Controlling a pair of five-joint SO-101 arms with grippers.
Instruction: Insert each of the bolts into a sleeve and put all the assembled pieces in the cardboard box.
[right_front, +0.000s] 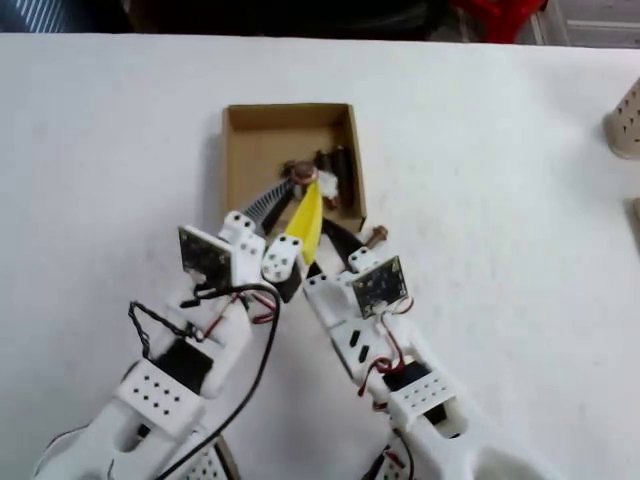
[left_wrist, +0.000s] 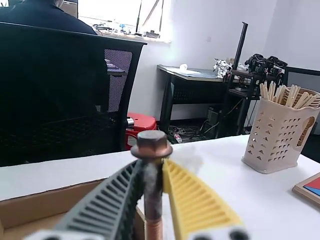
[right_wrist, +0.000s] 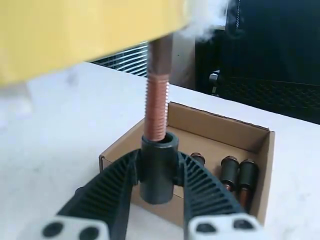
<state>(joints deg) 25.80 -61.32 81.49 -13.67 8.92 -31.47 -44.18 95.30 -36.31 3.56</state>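
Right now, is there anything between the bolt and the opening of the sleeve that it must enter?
Nothing visible stands between them. The bolt, held by the left gripper, stands upright with its threaded end right at the open top of the sleeve, which the right gripper grips.

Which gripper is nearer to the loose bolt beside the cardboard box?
Right. The right gripper, holding the sleeve, is close beside the loose bolt; the left gripper, holding another bolt above the sleeve, is farther.
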